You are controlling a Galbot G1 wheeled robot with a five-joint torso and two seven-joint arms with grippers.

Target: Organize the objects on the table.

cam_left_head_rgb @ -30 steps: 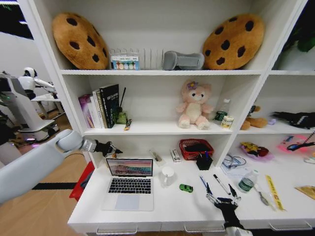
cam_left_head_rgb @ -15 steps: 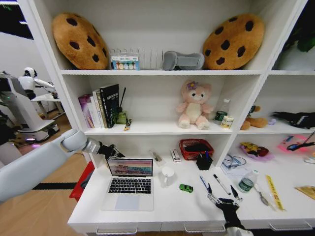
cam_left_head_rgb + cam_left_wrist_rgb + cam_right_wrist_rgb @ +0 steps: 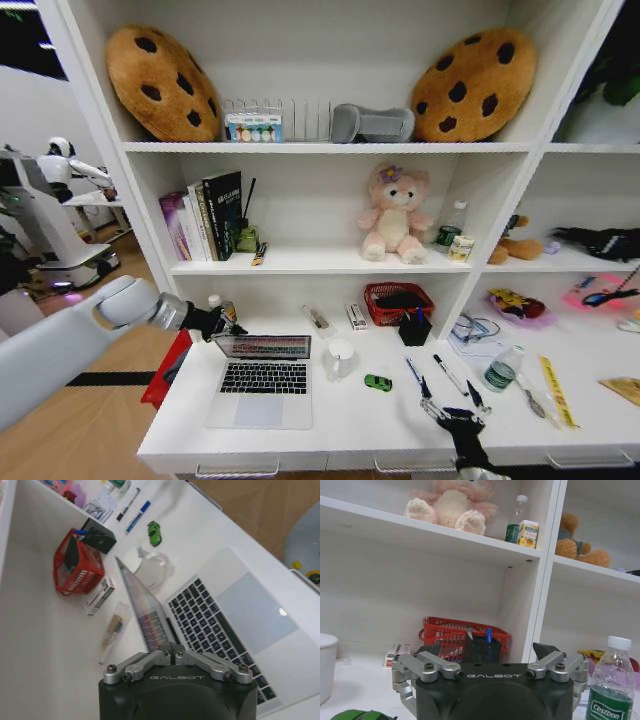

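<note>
A silver laptop (image 3: 262, 383) sits on the left of the white table (image 3: 350, 425), its lid tipped partway down toward the keys. My left gripper (image 3: 230, 322) is shut, fingertips together against the lid's top edge (image 3: 171, 651). A tiny green toy car (image 3: 378, 382) stands mid-table. A blue pen (image 3: 414, 371) and a black pen (image 3: 449, 374) lie to its right. A small clear bottle (image 3: 499, 369) with a green label stands farther right. My right gripper (image 3: 452, 407) hovers open near the table's front edge, just short of the pens, holding nothing.
A white lidded cup (image 3: 341, 357) stands beside the laptop. At the back are a red basket (image 3: 398, 299) and a black pen holder (image 3: 415, 328). Clutter covers the right end. Shelves with books, a plush bear and cookie cushions rise above. Bare table lies in front of the car.
The laptop lid has tipped down toward the keyboard. My left gripper has moved lower and slightly left with the lid's edge. The right gripper has stayed put.
</note>
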